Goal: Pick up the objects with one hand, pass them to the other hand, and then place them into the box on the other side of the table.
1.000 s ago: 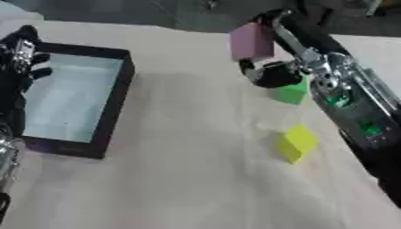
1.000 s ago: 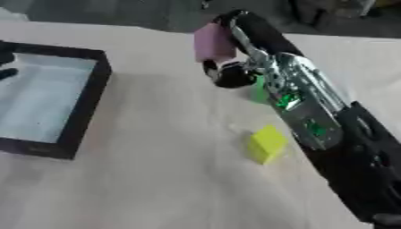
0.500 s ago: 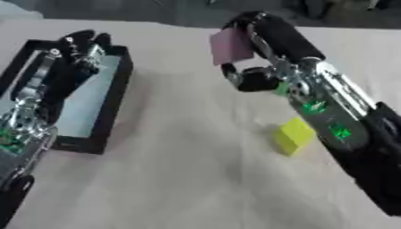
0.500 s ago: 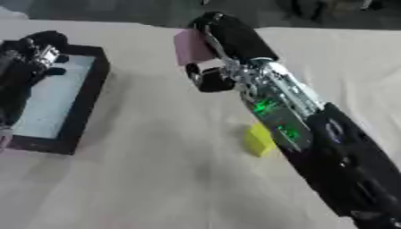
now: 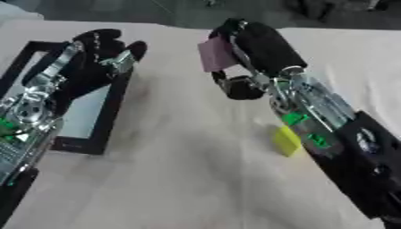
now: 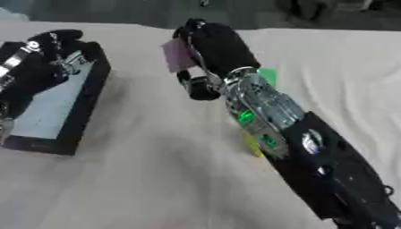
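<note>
The right hand (image 5: 254,47), stretched over the tabletop's middle, pinches a pink block (image 5: 215,54); the left hand (image 5: 98,58) hovers spread above the black box (image 5: 109,117).

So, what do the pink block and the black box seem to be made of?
The pink block, held in the right hand, looks like matte foam or plastic: flat colour, no shine. The black box looks like stiff card or plastic, with thin dull walls and a pale smooth floor. Neither is certain.

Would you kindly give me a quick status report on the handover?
Right robot hand holds pink block, mid-table. Left robot hand open, raised over black box. Yellow block on table beside right arm.
</note>
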Motion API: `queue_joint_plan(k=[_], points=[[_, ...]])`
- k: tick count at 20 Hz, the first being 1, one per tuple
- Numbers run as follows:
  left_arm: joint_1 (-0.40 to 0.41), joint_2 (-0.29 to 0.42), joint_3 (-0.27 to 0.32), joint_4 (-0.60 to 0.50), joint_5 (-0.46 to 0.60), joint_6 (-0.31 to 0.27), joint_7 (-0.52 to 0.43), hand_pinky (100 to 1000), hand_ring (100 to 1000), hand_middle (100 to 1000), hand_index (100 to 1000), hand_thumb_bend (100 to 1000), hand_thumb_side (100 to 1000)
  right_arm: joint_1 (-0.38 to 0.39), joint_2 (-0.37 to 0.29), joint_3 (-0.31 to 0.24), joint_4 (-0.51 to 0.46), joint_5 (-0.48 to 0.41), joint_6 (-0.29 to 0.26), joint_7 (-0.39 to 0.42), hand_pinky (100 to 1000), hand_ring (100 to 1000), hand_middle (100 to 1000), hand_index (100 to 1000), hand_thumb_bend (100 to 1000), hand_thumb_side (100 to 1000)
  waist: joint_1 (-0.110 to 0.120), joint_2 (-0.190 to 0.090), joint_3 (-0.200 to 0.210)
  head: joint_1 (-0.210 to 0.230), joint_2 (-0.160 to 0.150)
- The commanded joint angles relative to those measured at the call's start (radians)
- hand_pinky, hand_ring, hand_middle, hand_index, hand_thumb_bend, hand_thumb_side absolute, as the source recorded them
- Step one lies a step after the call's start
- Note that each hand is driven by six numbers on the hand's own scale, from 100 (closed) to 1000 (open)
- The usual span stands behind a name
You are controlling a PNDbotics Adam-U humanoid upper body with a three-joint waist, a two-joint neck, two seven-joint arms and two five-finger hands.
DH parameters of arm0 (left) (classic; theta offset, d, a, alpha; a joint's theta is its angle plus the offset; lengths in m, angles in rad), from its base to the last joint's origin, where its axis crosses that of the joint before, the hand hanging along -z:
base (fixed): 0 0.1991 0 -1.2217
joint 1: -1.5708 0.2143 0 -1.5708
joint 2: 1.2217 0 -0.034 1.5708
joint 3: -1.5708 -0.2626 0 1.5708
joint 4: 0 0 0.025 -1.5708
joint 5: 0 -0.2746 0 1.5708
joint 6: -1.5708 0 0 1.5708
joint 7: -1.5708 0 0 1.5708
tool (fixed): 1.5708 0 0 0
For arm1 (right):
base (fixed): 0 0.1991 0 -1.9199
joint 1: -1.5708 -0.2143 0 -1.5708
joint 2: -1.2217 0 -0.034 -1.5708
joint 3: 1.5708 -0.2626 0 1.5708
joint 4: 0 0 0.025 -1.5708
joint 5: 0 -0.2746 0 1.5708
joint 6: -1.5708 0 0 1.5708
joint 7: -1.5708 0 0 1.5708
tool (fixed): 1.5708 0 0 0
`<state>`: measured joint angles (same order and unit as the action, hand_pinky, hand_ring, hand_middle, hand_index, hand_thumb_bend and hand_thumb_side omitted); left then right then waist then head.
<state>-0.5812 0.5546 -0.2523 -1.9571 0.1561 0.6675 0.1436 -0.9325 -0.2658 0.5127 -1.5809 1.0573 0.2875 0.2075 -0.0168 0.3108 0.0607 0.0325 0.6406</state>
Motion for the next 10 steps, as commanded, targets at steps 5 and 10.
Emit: queue_joint_plan(k=[5,10], points=[[-0.047,0.004,-0.012,-0.043,-0.028,0.077,-0.078,858,829,803,910,471,529,-0.008,0.019,-0.001,-0.019,0.103,-0.011,-0.017,716,667,581,557,100,100,0.02,-0.046,0.001,0.001,0.01],[-0.068,0.002,-0.035,-0.043,-0.034,0.105,-0.133,870,836,809,916,481,531,-0.003,0.03,0.008,-0.02,0.136,-0.013,-0.038,710,665,580,555,100,100,0.021,-0.047,0.0,0.002,0.016]])
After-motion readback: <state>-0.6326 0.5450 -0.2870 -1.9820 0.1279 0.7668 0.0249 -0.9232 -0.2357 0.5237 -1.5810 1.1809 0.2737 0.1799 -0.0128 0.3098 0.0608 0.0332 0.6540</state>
